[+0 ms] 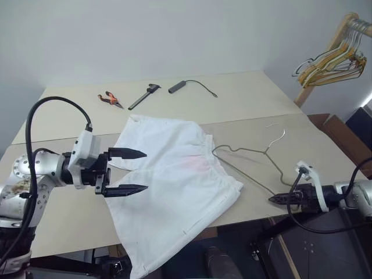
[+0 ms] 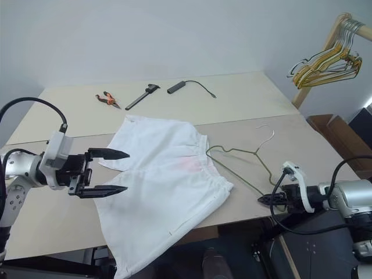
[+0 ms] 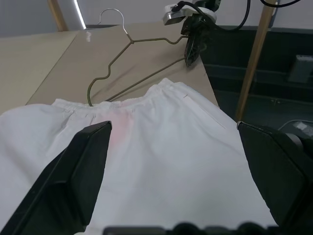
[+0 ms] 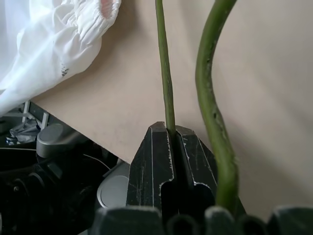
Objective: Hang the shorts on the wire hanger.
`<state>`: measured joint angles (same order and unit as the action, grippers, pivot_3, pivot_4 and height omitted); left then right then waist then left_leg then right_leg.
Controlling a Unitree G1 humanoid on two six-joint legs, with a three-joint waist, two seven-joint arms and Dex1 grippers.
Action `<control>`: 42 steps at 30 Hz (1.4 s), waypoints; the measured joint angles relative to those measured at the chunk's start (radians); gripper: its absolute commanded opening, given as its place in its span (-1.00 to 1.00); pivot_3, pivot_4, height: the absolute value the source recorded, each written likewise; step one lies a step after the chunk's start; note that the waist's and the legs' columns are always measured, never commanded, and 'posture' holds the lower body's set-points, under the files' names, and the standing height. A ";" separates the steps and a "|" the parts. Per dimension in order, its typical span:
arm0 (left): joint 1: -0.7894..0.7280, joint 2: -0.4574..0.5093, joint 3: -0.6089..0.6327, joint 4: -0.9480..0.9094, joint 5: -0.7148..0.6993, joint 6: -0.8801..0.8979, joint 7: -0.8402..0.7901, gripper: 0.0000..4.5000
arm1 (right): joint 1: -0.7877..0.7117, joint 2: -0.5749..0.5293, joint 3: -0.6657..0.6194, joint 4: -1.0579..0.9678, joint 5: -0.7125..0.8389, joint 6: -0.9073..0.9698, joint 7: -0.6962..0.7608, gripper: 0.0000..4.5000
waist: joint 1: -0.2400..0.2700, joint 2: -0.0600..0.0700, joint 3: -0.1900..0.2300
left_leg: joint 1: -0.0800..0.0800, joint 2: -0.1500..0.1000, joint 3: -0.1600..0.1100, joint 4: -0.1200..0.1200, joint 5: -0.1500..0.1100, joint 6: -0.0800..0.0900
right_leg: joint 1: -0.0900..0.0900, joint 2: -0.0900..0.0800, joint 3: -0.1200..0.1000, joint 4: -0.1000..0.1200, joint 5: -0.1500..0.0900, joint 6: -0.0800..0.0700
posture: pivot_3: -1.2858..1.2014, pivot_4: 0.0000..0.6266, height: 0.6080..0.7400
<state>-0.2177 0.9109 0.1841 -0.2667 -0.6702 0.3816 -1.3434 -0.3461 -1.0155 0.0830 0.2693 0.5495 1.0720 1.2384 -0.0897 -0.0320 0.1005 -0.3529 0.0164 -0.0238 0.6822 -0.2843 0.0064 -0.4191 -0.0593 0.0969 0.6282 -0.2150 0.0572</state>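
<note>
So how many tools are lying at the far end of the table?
3: orange-handled pliers on the left, a black caliper in the middle, and a dark cabled stick on the right, all beyond the shorts.

Beige table [image 1: 256, 99], shorts [image 1: 174, 186], wire hanger [image 1: 250, 152], pliers [image 1: 109, 99]

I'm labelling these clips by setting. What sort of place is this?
Probably a robot test room or lab, not a home: a plain beige table against a bare wall, hand tools such as pliers lying near the shorts, and a wooden rack of yellowish hangers beside it.
</note>
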 measured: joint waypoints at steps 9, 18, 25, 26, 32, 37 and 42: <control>0.040 0.008 0.040 -0.033 0.000 0.006 0.008 0.98 | 0.048 -0.137 0.069 -0.094 0.026 0.011 0.218 -1.00 | 0.023 0.006 0.005 | -0.001 0.000 0.000 -0.001 0.000 0.000 | -0.002 0.000 0.000 0.000 0.000 0.000 | 0.06 -0.71 1.00; 0.076 0.018 0.064 -0.052 0.000 0.002 0.016 0.98 | -0.040 -0.091 0.104 -0.060 0.015 0.022 0.223 -1.00 | 0.023 0.005 0.005 | 0.000 0.000 0.001 -0.001 0.000 0.000 | -0.001 0.000 0.000 0.000 0.000 0.000 | 0.06 -0.73 1.00; 0.073 0.017 0.059 -0.066 0.001 -0.002 0.021 0.98 | -0.251 0.068 0.166 0.194 -0.105 0.007 0.142 -1.00 | 0.031 0.006 0.006 | -0.002 0.000 0.001 -0.002 0.000 0.000 | -0.002 0.000 0.000 -0.001 0.003 -0.006 | 0.07 -0.75 1.00; 0.074 0.017 0.059 -0.069 0.001 -0.002 0.021 0.98 | -0.271 0.079 0.175 0.218 -0.116 0.003 0.143 -1.00 | 0.033 0.006 0.006 | -0.001 0.000 0.001 -0.001 0.000 0.000 | -0.002 0.000 0.000 -0.001 0.004 -0.006 | 0.08 -0.75 1.00; 0.090 0.018 0.064 -0.089 0.000 -0.002 0.026 0.98 | -0.368 0.127 0.232 0.321 -0.158 0.006 0.197 -1.00 | 0.046 0.006 0.006 | -0.001 0.000 0.001 -0.001 0.000 0.000 | -0.002 0.000 0.000 -0.001 0.004 -0.007 | 0.09 -0.77 1.00; 0.121 0.018 0.073 -0.104 0.000 -0.002 0.035 0.98 | -0.428 0.157 0.286 0.394 -0.186 0.020 0.257 -1.00 | 0.047 0.006 0.006 | -0.001 0.000 0.001 -0.001 0.000 0.000 | -0.002 0.000 0.000 -0.001 0.004 -0.007 | 0.10 -0.76 1.00; 0.148 0.017 0.078 -0.121 -0.004 -0.002 0.039 0.98 | -0.523 0.220 0.296 0.529 -0.208 0.042 0.268 -1.00 | 0.048 0.006 0.006 | -0.001 0.000 0.000 -0.001 0.000 0.000 | -0.002 0.000 0.000 0.000 0.004 -0.008 | 0.10 -0.77 1.00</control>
<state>-0.0699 0.9284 0.2625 -0.3873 -0.6738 0.3797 -1.3046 -0.8689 -0.7952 0.3785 0.7988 0.3419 1.1143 1.5062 -0.0418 -0.0260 0.1062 -0.3538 0.0162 -0.0234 0.6807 -0.2842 0.0063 -0.4213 -0.0593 0.0964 0.6279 -0.2106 0.0496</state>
